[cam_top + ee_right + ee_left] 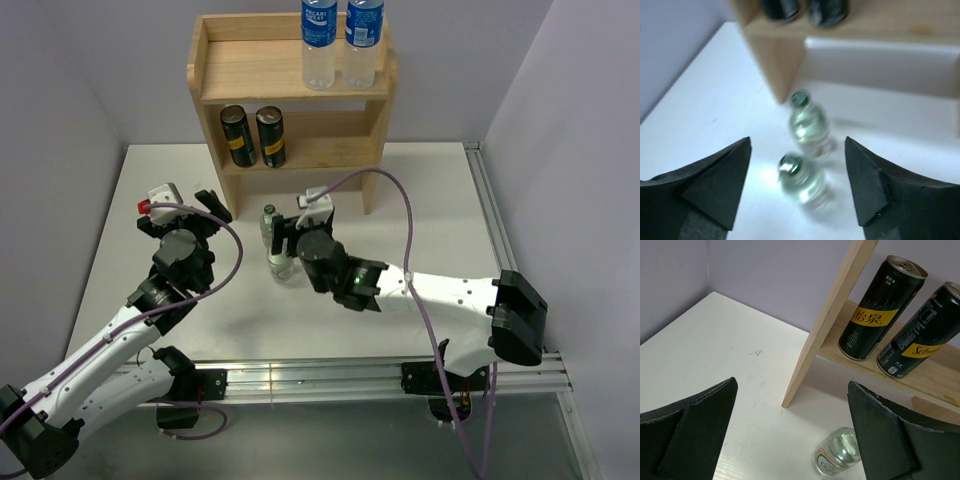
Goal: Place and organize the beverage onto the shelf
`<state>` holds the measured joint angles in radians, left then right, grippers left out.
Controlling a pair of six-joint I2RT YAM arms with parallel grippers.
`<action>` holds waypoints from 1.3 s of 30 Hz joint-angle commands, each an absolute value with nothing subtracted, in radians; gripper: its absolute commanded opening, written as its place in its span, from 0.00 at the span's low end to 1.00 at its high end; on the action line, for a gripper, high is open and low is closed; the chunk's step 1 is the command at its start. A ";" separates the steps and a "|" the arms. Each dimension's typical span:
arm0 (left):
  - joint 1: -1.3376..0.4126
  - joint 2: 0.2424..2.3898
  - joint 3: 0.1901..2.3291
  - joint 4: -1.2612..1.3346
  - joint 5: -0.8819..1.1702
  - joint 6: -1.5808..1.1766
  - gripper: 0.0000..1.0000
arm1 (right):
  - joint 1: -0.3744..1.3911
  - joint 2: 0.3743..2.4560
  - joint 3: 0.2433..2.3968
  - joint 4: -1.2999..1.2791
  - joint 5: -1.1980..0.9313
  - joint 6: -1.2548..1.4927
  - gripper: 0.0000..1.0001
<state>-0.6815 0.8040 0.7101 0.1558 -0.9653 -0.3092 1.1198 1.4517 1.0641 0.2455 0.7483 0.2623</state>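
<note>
The light wooden shelf stands at the back. Two blue-labelled plastic bottles stand on its top tier at the right. Two dark gold-banded cans stand on the lower tier at the left and also show in the left wrist view. Two clear glass bottles stand on the table in front of the shelf. My right gripper is open just right of them. In the right wrist view, blurred, both bottles lie ahead between its open fingers. My left gripper is open and empty by the shelf's left panel. One glass bottle shows near its right finger.
The white table has grey walls on the left and right. A metal rail runs along its near edge and another up its right side. The right arm's cable loops in front of the shelf.
</note>
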 commanded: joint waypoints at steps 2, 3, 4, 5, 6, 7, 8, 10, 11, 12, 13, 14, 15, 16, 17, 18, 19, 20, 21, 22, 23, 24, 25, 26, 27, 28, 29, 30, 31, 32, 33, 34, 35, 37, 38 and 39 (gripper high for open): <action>-0.686 0.799 0.723 0.158 -0.939 -0.327 0.99 | 1.218 1.391 0.951 0.198 0.798 0.454 0.92; -0.686 0.793 0.723 0.156 -0.934 -0.330 0.99 | 1.235 1.399 0.930 0.198 0.802 0.498 0.97; -0.686 0.792 0.723 0.155 -0.925 -0.333 0.99 | 1.265 1.410 0.896 0.187 0.802 0.523 0.98; -0.686 0.790 0.723 0.150 -0.922 -0.336 0.99 | 1.273 1.423 0.887 0.175 0.798 0.549 1.00; -0.686 0.790 0.724 0.147 -0.917 -0.340 0.99 | 1.279 1.452 0.874 0.160 0.802 0.586 1.00; -0.686 0.793 0.724 0.144 -0.914 -0.344 0.99 | 1.293 1.466 0.870 0.152 0.808 0.603 1.00; -0.686 0.793 0.726 0.140 -0.914 -0.347 0.99 | 1.298 1.477 0.864 0.155 0.807 0.613 1.00; -0.686 0.795 0.726 0.135 -0.911 -0.351 0.99 | 1.301 1.506 0.851 0.173 0.804 0.629 1.00; -0.687 0.793 0.724 0.133 -0.911 -0.354 0.99 | 1.301 1.531 0.854 0.178 0.802 0.629 1.00; -0.689 0.793 0.726 0.132 -0.910 -0.356 0.99 | 1.301 1.546 0.864 0.182 0.802 0.629 1.00; -0.687 0.792 0.726 0.132 -0.908 -0.356 0.99 | 1.301 1.561 0.870 0.187 0.804 0.629 1.00; -0.690 0.793 0.726 0.133 -0.907 -0.356 0.99 | 1.301 1.593 0.876 0.195 0.801 0.620 1.00; -0.690 0.793 0.726 0.133 -0.907 -0.354 0.99 | 1.301 1.611 0.899 0.195 0.808 0.614 1.00; -0.692 0.793 0.726 0.133 -0.908 -0.354 0.99 | 1.301 1.627 0.911 0.195 0.810 0.611 1.00; -0.693 0.796 0.726 0.132 -0.911 -0.354 0.99 | 1.299 1.653 0.919 0.201 0.808 0.600 1.00; -0.693 0.798 0.726 0.130 -0.911 -0.356 0.99 | 1.301 1.664 0.929 0.213 0.816 0.597 1.00; -0.695 0.799 0.726 0.129 -0.913 -0.356 0.99 | 1.299 1.675 0.936 0.218 0.819 0.594 1.00; -0.695 0.801 0.724 0.129 -0.914 -0.356 0.99 | 1.296 1.696 0.940 0.225 0.819 0.586 1.00; -0.696 0.801 0.721 0.132 -0.916 -0.353 0.99 | 1.293 1.706 0.946 0.238 0.818 0.584 1.00; -0.698 0.801 0.715 0.135 -0.917 -0.350 0.99 | 1.289 1.716 0.950 0.245 0.822 0.581 1.00; -0.698 0.802 0.712 0.140 -0.922 -0.345 0.99 | 1.284 1.736 0.953 0.253 0.825 0.572 1.00; -0.698 0.804 0.709 0.143 -0.928 -0.342 0.99 | 1.272 1.746 0.959 0.267 0.827 0.569 1.00; -0.698 0.804 0.706 0.152 -0.928 -0.339 0.99 | 1.264 1.753 0.960 0.275 0.819 0.565 1.00; -0.698 0.805 0.704 0.155 -0.928 -0.337 0.99 | 1.255 1.765 0.962 0.284 0.818 0.558 1.00; -0.698 0.808 0.703 0.158 -0.928 -0.336 0.99 | 1.246 1.770 0.959 0.304 0.813 0.554 1.00; -0.698 0.810 0.703 0.161 -0.927 -0.334 0.99 | 1.227 1.776 0.963 0.311 0.808 0.551 1.00; -0.698 0.816 0.703 0.161 -0.927 -0.333 0.99 | 1.218 1.785 0.963 0.316 0.801 0.543 1.00; -0.698 0.819 0.703 0.166 -0.928 -0.325 0.99 | 1.209 1.790 0.966 0.334 0.798 0.535 1.00; -0.698 0.821 0.701 0.169 -0.933 -0.322 0.99 | 1.192 1.795 0.971 0.340 0.796 0.528 1.00; -0.699 0.827 0.700 0.176 -0.934 -0.319 0.99 | 1.184 1.804 0.974 0.344 0.787 0.520 1.00; -0.698 0.830 0.699 0.179 -0.936 -0.313 0.99 | 1.175 1.809 0.983 0.350 0.785 0.515 1.00; -0.698 0.833 0.695 0.186 -0.936 -0.311 0.99 | 1.160 1.813 0.988 0.356 0.785 0.511 1.00; -0.698 0.833 0.693 0.187 -0.936 -0.308 0.99 | 1.154 1.821 0.991 0.362 0.781 0.502 1.00; -0.698 0.834 0.690 0.199 -0.937 -0.302 0.99 | 1.140 1.830 1.000 0.374 0.769 0.497 1.00; -0.698 0.836 0.690 0.201 -0.937 -0.299 0.99 | 1.128 1.839 1.005 0.377 0.765 0.495 1.00; -0.699 0.838 0.689 0.207 -0.939 -0.295 0.99 | 1.121 1.844 1.012 0.383 0.756 0.495 1.00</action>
